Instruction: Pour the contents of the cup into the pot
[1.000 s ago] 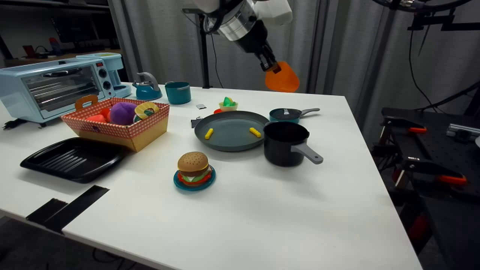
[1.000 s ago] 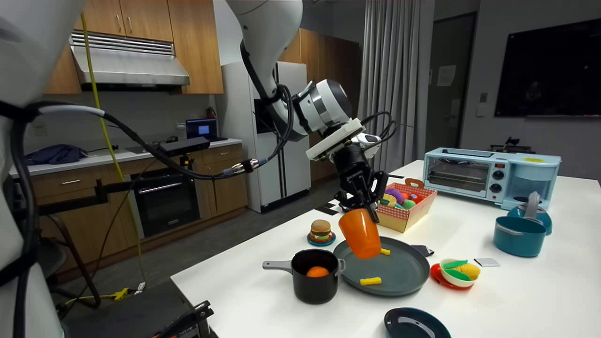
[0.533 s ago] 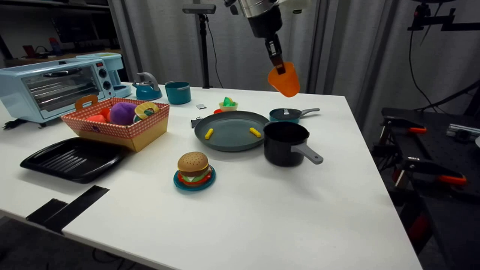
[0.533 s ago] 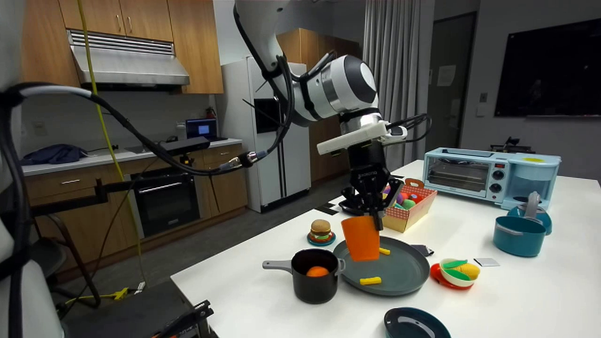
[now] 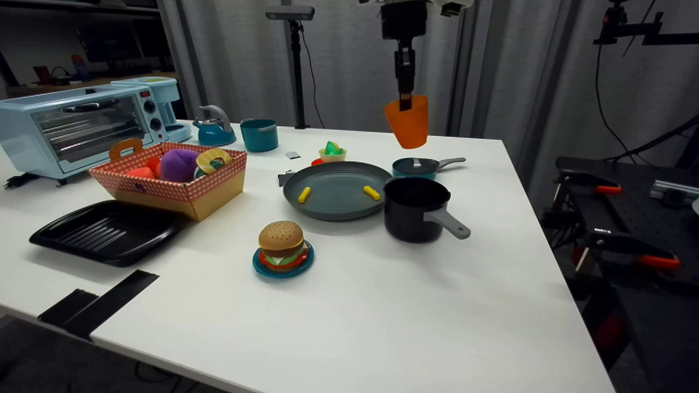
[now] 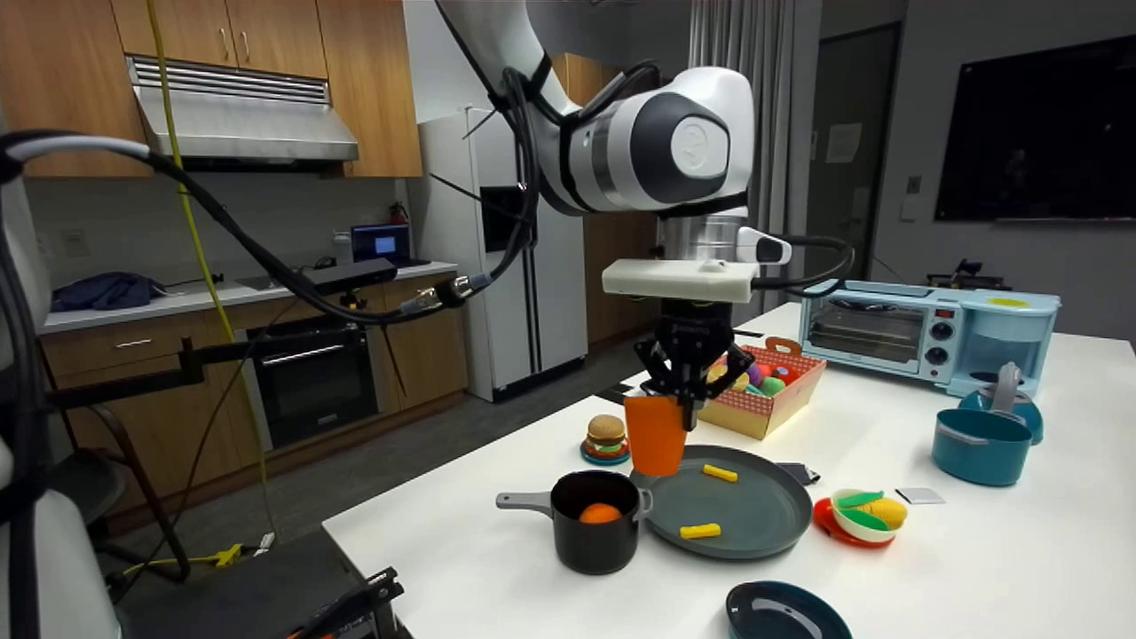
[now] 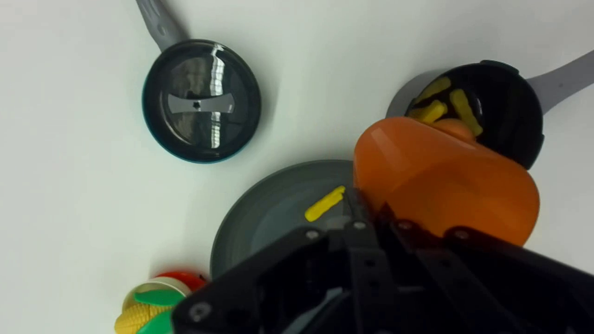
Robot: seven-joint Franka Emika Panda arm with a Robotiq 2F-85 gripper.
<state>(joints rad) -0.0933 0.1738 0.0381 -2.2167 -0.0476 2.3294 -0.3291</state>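
Note:
My gripper (image 7: 373, 208) is shut on the wall of the orange cup (image 7: 445, 181). In both exterior views the gripper (image 5: 405, 102) (image 6: 689, 413) points straight down and the cup (image 5: 410, 128) (image 6: 655, 444) hangs near upright, slightly tilted, above the table. The cup's inside is not clearly shown. The black pot (image 5: 414, 221) stands on the table; it also shows in an exterior view (image 6: 596, 543), left of and below the cup. In the wrist view the cup covers part of the pot (image 7: 510, 111). Inside the pot lie an orange ball (image 6: 600, 513) and several yellow sticks (image 7: 465, 111).
A wide grey-green pan (image 5: 341, 204) touches or nearly touches the pot and holds two yellow sticks (image 6: 701, 531). A small lidded teal pan (image 7: 202, 102), a toy burger (image 5: 281, 245), a corn bowl (image 6: 865, 515), a basket (image 5: 191, 196) and a black tray (image 5: 104, 240) stand around.
The gripper has swung from slanted to pointing straight down. The cup has turned from strongly tilted to near upright and sits a little closer to the pot. The pot has not moved.

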